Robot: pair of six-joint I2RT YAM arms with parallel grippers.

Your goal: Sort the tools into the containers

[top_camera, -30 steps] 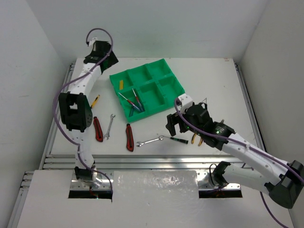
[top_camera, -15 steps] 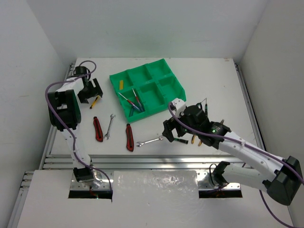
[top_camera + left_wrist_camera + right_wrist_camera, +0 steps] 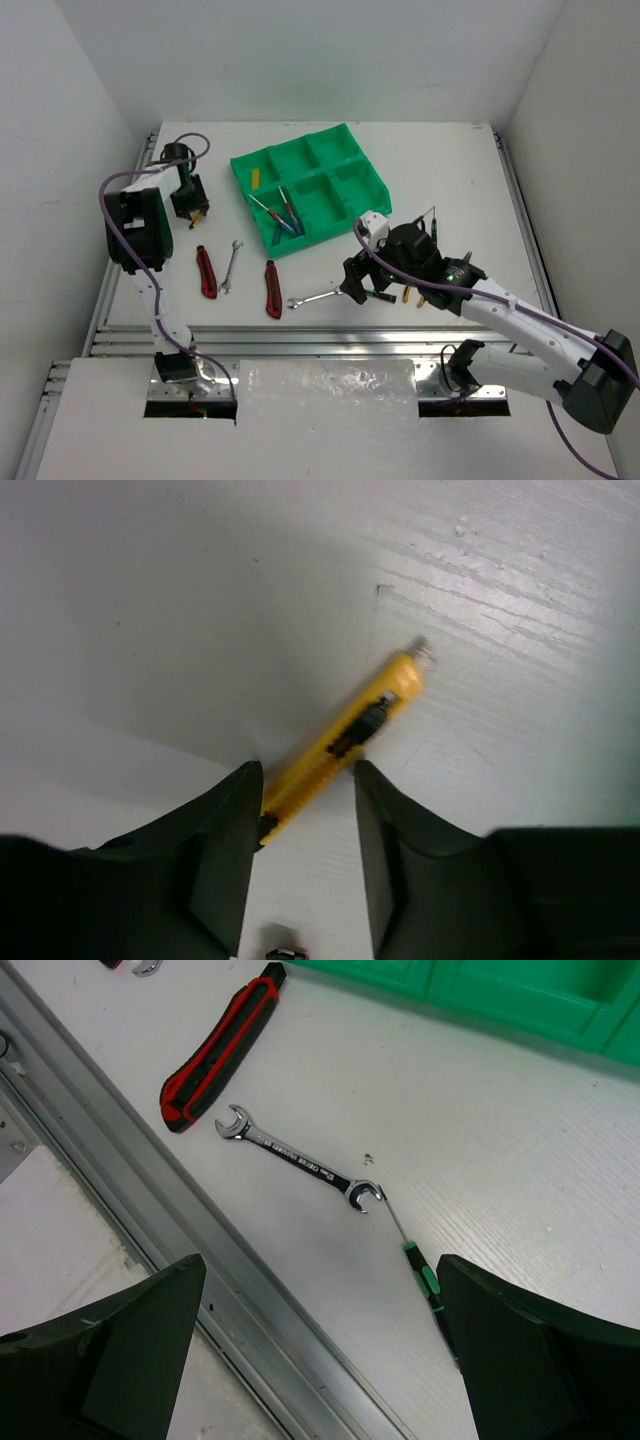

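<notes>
Now — left claw [image 3: 305, 778] half-open astride yellow knife [image 3: 345, 742], grip unclear | right claw [image 3: 320, 1272] wide, empty

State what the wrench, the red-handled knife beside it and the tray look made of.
Wrench: bare metal, likely steel; bright silver with sharp glints.
Red-handled knife: probably plastic body; matte black with red trim, no shine.
Tray: moulded plastic by its look; uniform bright green, soft sheen.

Shiny metal wrench [image 3: 298, 1163] — matt, grained white table [image 3: 520, 1160]
</notes>
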